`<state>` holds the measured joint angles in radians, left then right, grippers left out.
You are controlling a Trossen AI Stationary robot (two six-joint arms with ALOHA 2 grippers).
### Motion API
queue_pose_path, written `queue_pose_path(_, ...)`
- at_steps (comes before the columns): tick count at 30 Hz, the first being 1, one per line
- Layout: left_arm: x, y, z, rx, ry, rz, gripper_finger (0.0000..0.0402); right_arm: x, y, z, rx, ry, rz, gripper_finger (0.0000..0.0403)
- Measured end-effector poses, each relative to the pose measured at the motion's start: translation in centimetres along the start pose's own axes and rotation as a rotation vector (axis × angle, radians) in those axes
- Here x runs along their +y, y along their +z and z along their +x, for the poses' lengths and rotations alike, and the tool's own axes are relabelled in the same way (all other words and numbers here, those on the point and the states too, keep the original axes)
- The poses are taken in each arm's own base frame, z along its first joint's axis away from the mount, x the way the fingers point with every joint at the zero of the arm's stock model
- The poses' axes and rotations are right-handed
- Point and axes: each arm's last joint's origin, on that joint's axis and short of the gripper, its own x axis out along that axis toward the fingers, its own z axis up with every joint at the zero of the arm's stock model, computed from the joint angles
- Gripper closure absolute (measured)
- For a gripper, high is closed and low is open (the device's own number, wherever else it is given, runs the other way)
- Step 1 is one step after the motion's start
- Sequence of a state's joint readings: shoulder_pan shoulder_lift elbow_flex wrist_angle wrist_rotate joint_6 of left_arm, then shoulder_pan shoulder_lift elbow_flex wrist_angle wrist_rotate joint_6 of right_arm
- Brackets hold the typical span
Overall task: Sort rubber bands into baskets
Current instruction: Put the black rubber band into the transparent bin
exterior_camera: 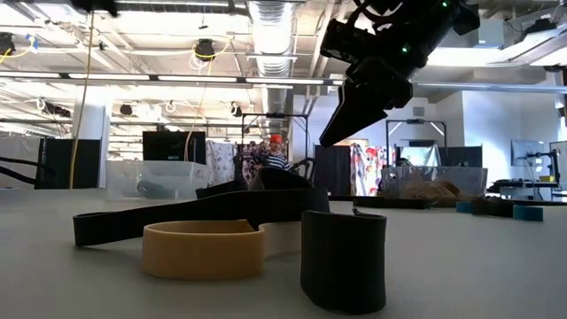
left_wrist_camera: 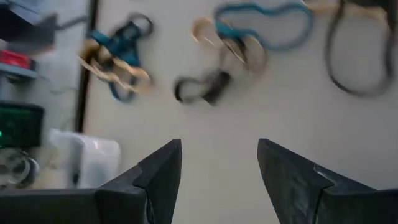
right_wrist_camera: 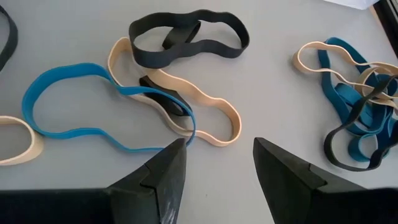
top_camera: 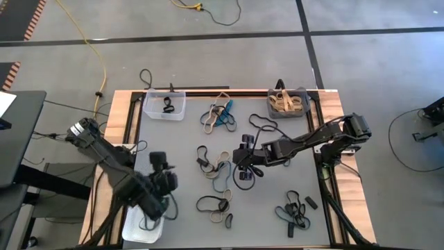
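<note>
Both grippers empty over the scattered rubber bands; most of the sorting is not yet done.

The risk, as I judge it, lies in the tangle under the right gripper: a blue band, a tan band and a black band overlap there, so a closing pinch could lift two colours at once and drop the wrong one into a basket; a thin loop could also slip flat under the fingertips; the right arm reaches from the table's right edge to the centre, fingers spread and holding nothing; the left gripper hangs near the white basket at the near left corner, fingers also apart and empty; the clear basket holds a black band, the dark grey basket tan ones.
</note>
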<state>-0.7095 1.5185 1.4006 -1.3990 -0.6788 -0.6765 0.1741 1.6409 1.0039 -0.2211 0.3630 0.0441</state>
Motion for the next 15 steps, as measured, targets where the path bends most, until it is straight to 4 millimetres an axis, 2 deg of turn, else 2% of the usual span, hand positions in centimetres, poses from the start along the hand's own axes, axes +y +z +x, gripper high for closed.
queue_pose_path(5,1.7,2.3,2.2,-0.034,0.016,0.008,0.02,0.0,0.0,0.0,0.001,0.003,-0.001,0.0186)
queue_pose_path(8,2.3,3.2,4.4,-0.045,-0.005,0.021,0.02,0.1,0.0,0.0,0.001,0.008,-0.003,0.0186)
queue_pose_path(15,3.0,2.8,11.1,-0.02,-0.158,0.075,0.02,0.1,0.0,0.0,0.003,0.025,-0.005,0.0186)
